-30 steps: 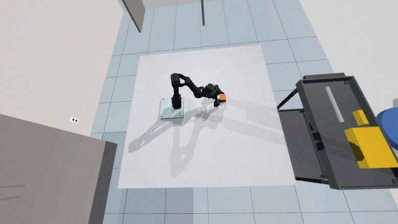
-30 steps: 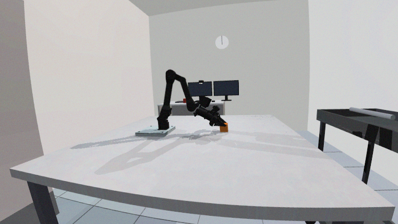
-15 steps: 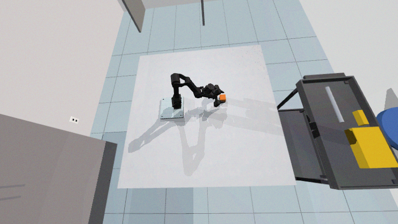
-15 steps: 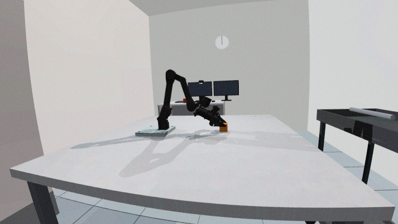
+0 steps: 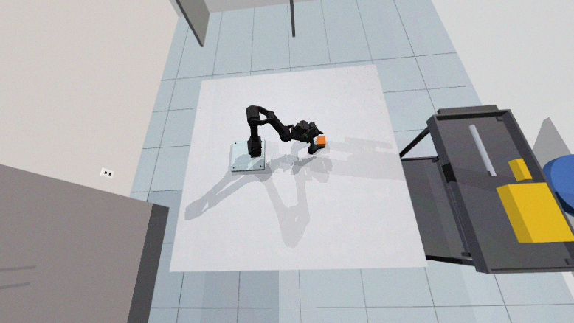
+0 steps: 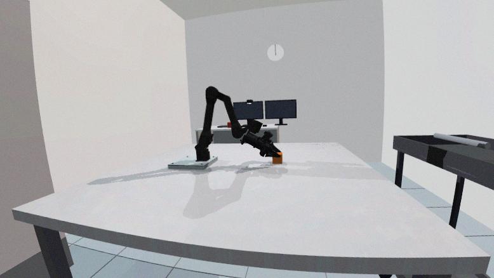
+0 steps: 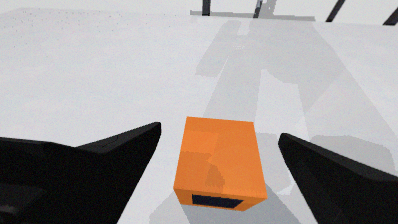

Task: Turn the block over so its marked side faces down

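The orange block (image 5: pixel 321 141) (image 6: pixel 277 160) (image 7: pixel 220 155) stands flat on the white table (image 5: pixel 353 232) (image 6: pixel 310 214). Its dark square mark (image 7: pixel 217 201) is on the side face turned toward the arm, seen foreshortened at the bottom of the wrist view. The top face is plain orange. The face on the table is hidden. My gripper (image 5: pixel 320 139) (image 6: pixel 279 154) (image 7: pixel 219 133) is open and tilted down toward the block from the arm's side. One finger stands on each side of the block, with a gap on both sides in the wrist view.
The arm's base plate (image 5: pixel 243 162) (image 6: pixel 186 164) is fixed on the table left of the block. A dark cart (image 5: pixel 474 208) (image 6: pixel 460 165) stands beyond the table's right edge, with yellow boxes (image 5: pixel 536 212) on it. Arm shadows lie around the block.
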Motion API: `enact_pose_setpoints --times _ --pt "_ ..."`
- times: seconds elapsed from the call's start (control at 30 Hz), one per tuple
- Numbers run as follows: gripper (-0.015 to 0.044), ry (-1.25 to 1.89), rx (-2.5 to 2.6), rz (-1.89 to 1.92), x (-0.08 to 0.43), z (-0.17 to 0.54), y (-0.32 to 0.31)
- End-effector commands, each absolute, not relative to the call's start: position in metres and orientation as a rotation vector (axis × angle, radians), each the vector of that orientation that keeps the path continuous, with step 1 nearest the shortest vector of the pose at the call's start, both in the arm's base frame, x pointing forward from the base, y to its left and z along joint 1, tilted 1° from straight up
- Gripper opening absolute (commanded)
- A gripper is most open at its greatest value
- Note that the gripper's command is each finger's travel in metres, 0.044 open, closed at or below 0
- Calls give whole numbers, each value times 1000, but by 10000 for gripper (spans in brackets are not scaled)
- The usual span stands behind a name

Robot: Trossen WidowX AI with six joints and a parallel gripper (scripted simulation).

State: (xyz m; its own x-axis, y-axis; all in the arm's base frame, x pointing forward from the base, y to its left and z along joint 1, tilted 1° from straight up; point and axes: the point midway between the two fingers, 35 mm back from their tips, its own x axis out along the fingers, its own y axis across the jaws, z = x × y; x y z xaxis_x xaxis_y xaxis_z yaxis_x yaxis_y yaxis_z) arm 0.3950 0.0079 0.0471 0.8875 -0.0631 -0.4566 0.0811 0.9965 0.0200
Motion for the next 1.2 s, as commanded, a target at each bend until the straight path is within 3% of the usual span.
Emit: enact_pose_setpoints --times 0.0,0.33,0.57,1.17 --pt "440 471 34 -77 395 47 8" --pt "440 692 39 -71 403 65 9" --pt "440 950 54 -69 375 110 8" --pt "440 976 54 -69 376 113 8"
